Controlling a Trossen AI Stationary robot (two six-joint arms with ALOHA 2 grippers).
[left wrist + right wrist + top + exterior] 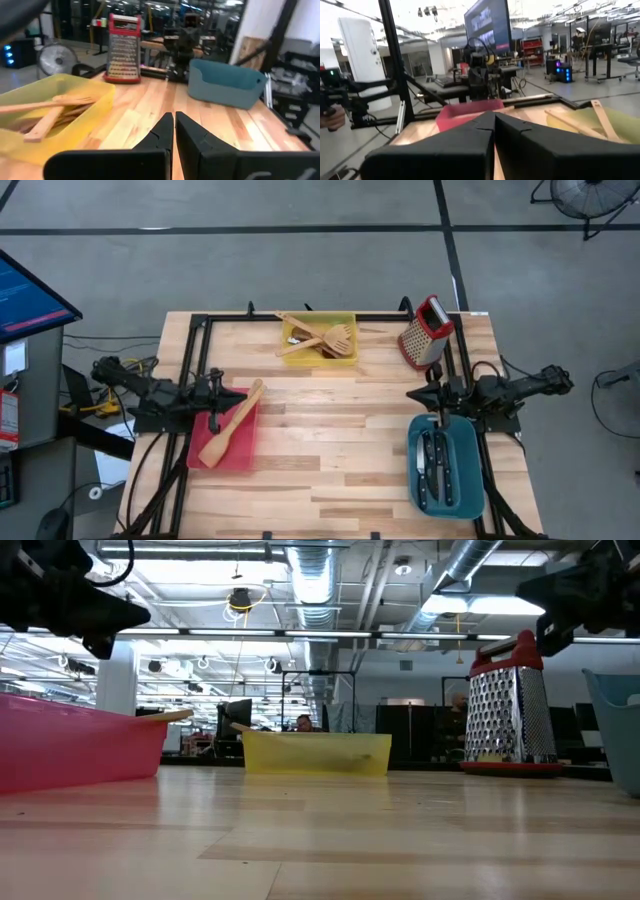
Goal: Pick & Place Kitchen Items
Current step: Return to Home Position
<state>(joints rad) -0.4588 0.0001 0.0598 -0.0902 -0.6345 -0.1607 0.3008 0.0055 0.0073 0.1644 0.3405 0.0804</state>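
Lift clear, pull back slow: left gripper (232, 396) over the red bin (245, 452) at the counter's left edge, right gripper (416, 393) just beside the teal bin (471, 480) at its right edge, both jaws pressed together, empty. Can only spot the knives (433, 465) inside it from the high view; down low, just walls.

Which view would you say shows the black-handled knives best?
The high view: it looks down on the knives in the teal bin. Low and left wrist views show only the bin's wall; right wrist shows neither.
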